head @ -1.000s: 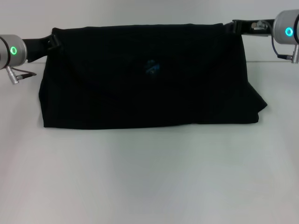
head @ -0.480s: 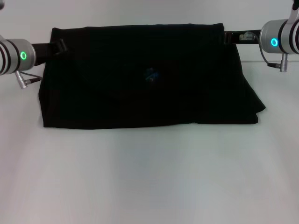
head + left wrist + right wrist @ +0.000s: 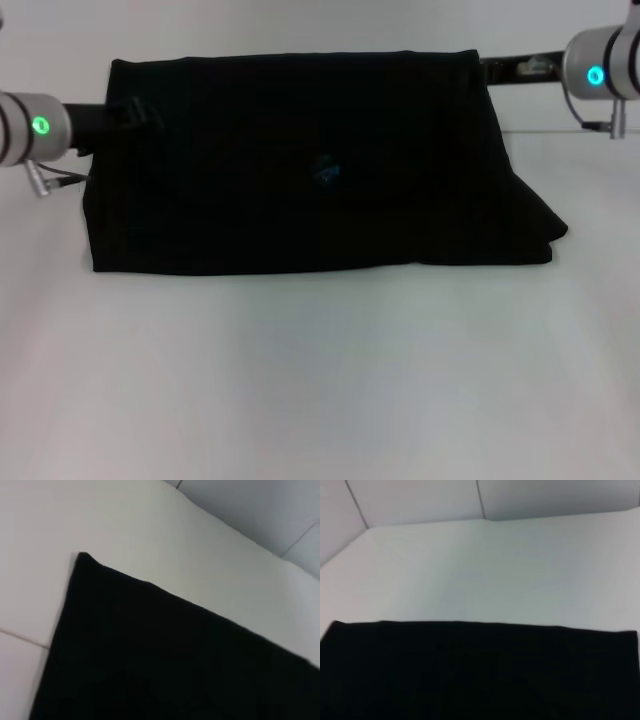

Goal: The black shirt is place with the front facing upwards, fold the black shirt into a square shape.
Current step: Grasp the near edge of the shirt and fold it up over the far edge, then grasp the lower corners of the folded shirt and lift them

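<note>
You have the black shirt (image 3: 310, 170) lying folded into a wide band across the upper half of the head view, on a plain white table (image 3: 320, 380). Its near edge runs straight, its lower right corner spreads out in a loose flap, and a small blue mark shows near its centre. The left gripper (image 3: 135, 112) sits at the shirt's upper left edge, dark against dark cloth, so you cannot tell how its jaws stand. The right gripper (image 3: 495, 70) reaches the upper right corner; its jaws are likewise unclear. In the left wrist view the shirt's (image 3: 165, 660) corner lies on the white surface (image 3: 125, 525), with pale wall panels beyond. The right wrist view shows the cloth's (image 3: 480, 675) straight edge, the table (image 3: 495, 570) and grey wall panels behind.
</note>
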You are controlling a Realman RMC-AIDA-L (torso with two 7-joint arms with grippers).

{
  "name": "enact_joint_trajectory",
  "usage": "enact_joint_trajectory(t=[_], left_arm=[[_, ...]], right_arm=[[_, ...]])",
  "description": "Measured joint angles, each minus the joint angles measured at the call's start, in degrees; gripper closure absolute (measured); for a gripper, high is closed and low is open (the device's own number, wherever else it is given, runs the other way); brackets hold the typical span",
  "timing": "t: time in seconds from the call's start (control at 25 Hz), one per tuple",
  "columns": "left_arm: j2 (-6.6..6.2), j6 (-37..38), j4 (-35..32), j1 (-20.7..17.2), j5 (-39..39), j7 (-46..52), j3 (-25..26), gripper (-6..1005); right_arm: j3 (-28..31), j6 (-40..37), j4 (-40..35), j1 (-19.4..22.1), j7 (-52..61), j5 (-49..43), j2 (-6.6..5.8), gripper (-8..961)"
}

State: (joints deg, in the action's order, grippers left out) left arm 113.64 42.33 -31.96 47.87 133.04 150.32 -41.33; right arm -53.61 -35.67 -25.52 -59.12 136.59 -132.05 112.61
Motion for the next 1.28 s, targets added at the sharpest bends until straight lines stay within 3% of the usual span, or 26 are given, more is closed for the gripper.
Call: enact_joint_trajectory(t=[0.16,0.28,0.4,0.52,0.68,0.76,0.92,1.28], left_arm=[[1.92,7.75,-9.13,-3.95,-2.1,0.47,2.86,739],[3.49,13.22,-15.5,-8.17,-7.7,-1.37,3.03,678],[2.94,18.92,-14.79,-11.46,-16.85,-9.53,4.18,617],[2.28,23.2,-10.65,-13.65,-22.05,-20.58,8.35,475],[1.73,24.81,-4.89,-15.77,-23.13,-30.8,14.7,301],[1.57,23.87,-2.65,-16.51,-22.51,-33.7,15.49,221],[2.25,20.9,-1.25,-17.73,-20.95,-37.4,15.2,47],[2.59,15.08,2.33,-17.35,-19.66,-36.58,15.01,93]], right_arm=[[1.89,-7.71,-6.28,1.97,0.73,0.13,-0.61,515],[5.62,-14.32,-11.3,4.59,0.76,1.14,-0.28,446],[9.41,-21.67,-14.04,8.98,-1.02,6.14,0.0,341],[11.65,-28.16,-14.03,14.82,-4.51,14.71,-0.32,219],[13.58,-34.96,-13.36,22.02,-8.48,23.83,-0.36,104],[13.97,-37.63,-12.58,24.73,-9.81,26.65,-0.36,55],[15.54,-41.05,-9.85,27.69,-11.97,28.51,-0.59,93],[16.6,-41.87,-7.12,28.56,-14.77,28.24,-0.68,103]])
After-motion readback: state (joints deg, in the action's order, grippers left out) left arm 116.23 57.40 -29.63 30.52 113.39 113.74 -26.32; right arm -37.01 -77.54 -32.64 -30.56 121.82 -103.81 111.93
